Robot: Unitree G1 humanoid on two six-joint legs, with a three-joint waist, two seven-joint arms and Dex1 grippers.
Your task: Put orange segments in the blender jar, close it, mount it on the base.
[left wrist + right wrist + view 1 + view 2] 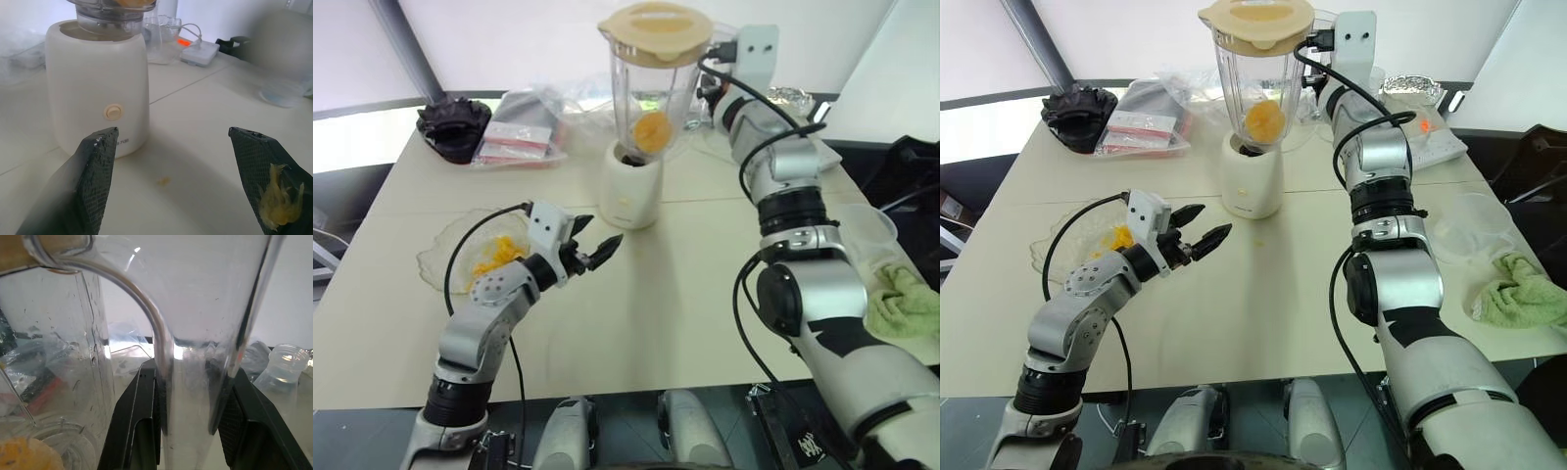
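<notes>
Lidded blender jar (651, 93) held at the top of the base (629, 186), not yet seated; orange segments (652, 131) showing inside.
Right gripper (190, 416) is clamping the jar's handle. Left gripper (597, 248) is hanging wide open, empty, one crinkled dish (440, 257) just behind; two bags (521, 127) lying beyond.

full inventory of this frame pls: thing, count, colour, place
blender jar: 1, clear, cream lid on, held at the top of the base
orange segments: several, yellow-orange, inside jar; more in the dish
base: 1, cream-white, table centre
crinkled dish: 1, clear, table left
black cloth: 1, far left corner
plastic bags: clear, far left
green cloth: 1, right edge
left gripper: open, empty, beside base
right gripper: shut on jar handle
</notes>
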